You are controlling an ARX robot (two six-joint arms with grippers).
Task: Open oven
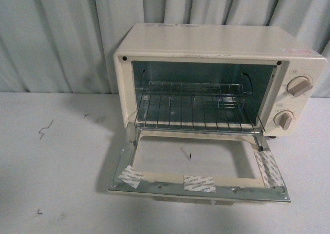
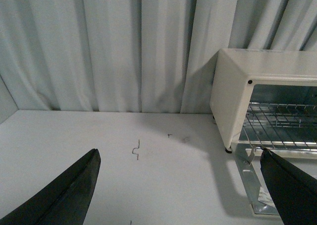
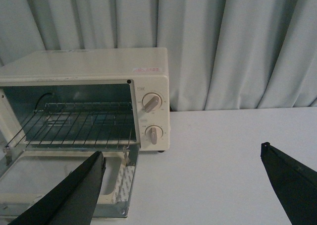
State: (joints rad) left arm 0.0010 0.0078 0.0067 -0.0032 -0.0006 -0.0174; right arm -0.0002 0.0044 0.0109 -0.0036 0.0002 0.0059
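White table [image 1: 56, 182] bears the oven [image 1: 206, 43], door [image 1: 198, 164] dropped flat for rack [image 1: 196, 107] access; my left claw [image 2: 181, 185] and right claw [image 3: 183, 185] spread, empty.

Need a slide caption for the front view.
Oven on the table, door folded fully down, wire rack exposed.

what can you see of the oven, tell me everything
The oven is a small cream-white box with a smooth, painted-metal look, standing on the white table before a pale curtain. Its door is folded fully down, lying about flat, with taped patches on its inner frame. A wire rack sits inside. Two beige knobs are on its right front. Neither gripper touches it.
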